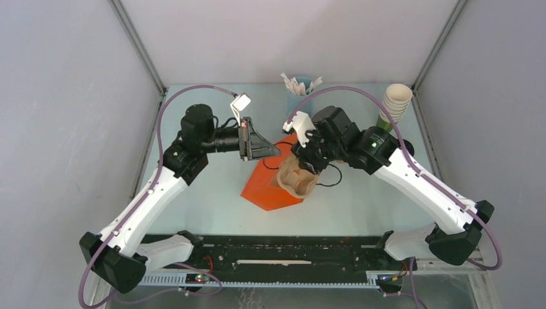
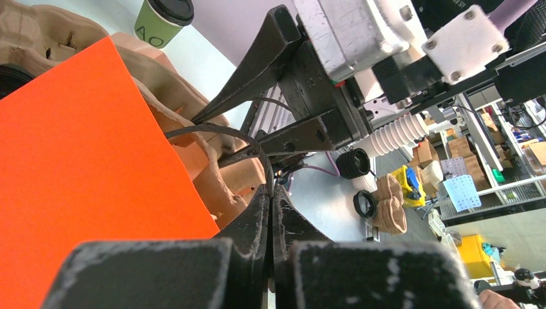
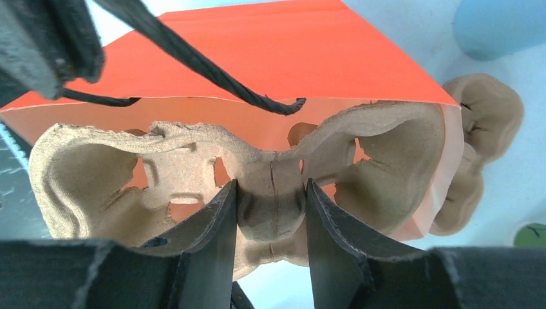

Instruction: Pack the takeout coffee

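Left wrist view: takeout coffee (image 2: pixel 161 23) stands upright, black lid (image 2: pixel 174 8) uppermost

I log the paper bag (image 1: pixel 267 190) as flat bright orange with no print; its cord handles (image 3: pixel 212 71) are thin and black. The pulp carrier (image 3: pixel 270 167) is plain tan-brown with a fibrous speckle. Takeout coffee (image 2: pixel 164 19): green cup, pale lettering, black lid. Cup stack (image 1: pixel 396 103) is cream, green at the base. Holder cup (image 1: pixel 304 87) is light blue, with white sticks in it. Worktop (image 1: pixel 360 206) is pale blue-green. Left pincer (image 2: pixel 270 193) and right pincer (image 3: pixel 271 187) are matt black, scuffed grey-white. Arms (image 1: pixel 154 193) are white and black, cables (image 1: pixel 193 89) purple.
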Robot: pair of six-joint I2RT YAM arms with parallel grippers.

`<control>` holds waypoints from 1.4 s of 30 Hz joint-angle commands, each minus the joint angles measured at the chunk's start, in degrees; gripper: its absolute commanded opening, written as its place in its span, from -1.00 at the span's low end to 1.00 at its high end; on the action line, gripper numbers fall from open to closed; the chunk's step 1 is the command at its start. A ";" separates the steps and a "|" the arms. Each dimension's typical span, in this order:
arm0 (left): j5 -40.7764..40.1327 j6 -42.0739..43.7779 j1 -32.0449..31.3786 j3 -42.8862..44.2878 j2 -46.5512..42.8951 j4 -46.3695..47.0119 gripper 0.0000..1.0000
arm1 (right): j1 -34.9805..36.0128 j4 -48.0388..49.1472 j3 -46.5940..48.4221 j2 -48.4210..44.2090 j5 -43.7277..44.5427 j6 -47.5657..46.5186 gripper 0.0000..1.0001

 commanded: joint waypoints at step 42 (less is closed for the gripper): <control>-7.64 -5.49 -0.30 1.98 -0.95 3.41 -1.00 | 16.93 10.96 -7.84 -1.79 33.24 3.58 -0.37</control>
